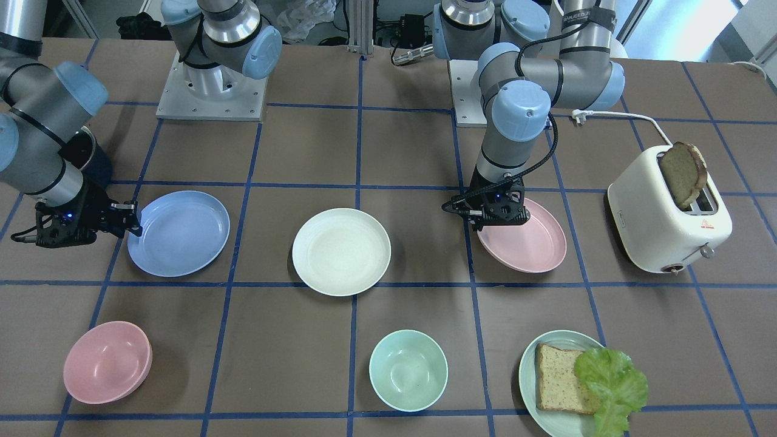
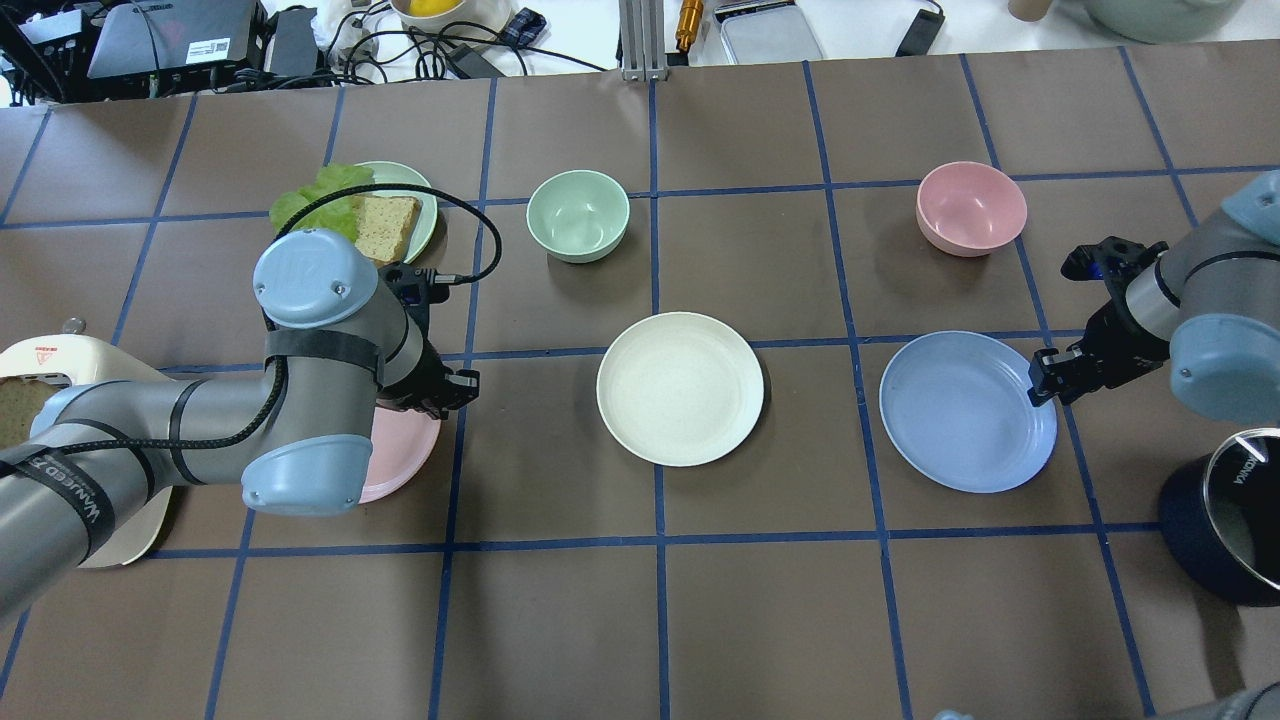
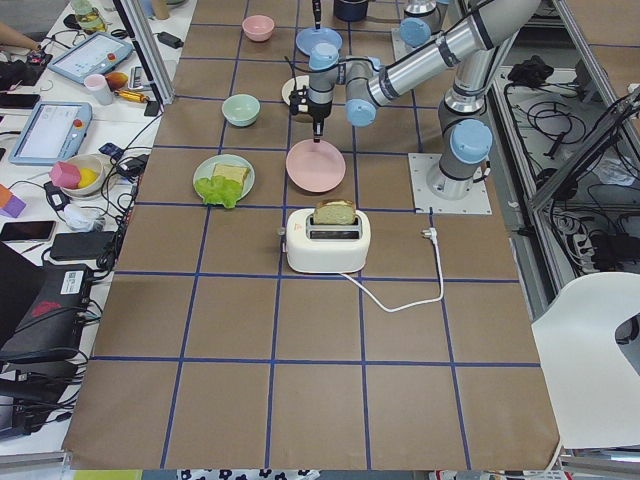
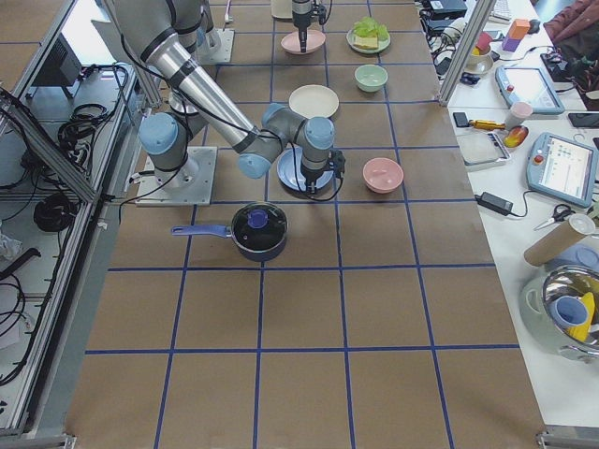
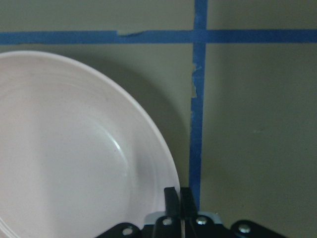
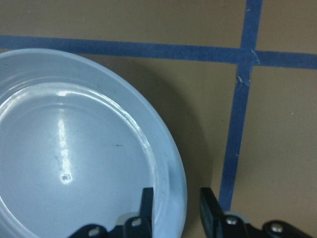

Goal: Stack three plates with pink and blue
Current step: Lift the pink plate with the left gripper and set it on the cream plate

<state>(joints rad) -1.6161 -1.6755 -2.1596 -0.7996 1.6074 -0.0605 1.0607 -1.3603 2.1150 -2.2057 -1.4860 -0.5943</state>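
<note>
The pink plate [image 1: 531, 243] lies left of the toaster; my left gripper [image 1: 495, 212] is shut on its rim, and the left wrist view [image 5: 177, 197] shows the fingers pinching the edge of the plate [image 5: 74, 148], which looks slightly raised and tilted. The light blue plate [image 1: 179, 233] lies flat. My right gripper [image 1: 135, 221] is open, and the right wrist view [image 6: 176, 206] shows one finger on each side of the rim of the blue plate [image 6: 74, 148]. The cream-white plate [image 1: 341, 252] lies flat between them, untouched.
A white toaster [image 1: 661, 224] holding a bread slice stands beside the pink plate. A pale green plate [image 1: 531, 379] with bread and lettuce, a mint bowl [image 1: 408, 370] and a pink bowl [image 1: 107, 362] sit in the far row. A dark pot [image 2: 1225, 510] stands near my right arm.
</note>
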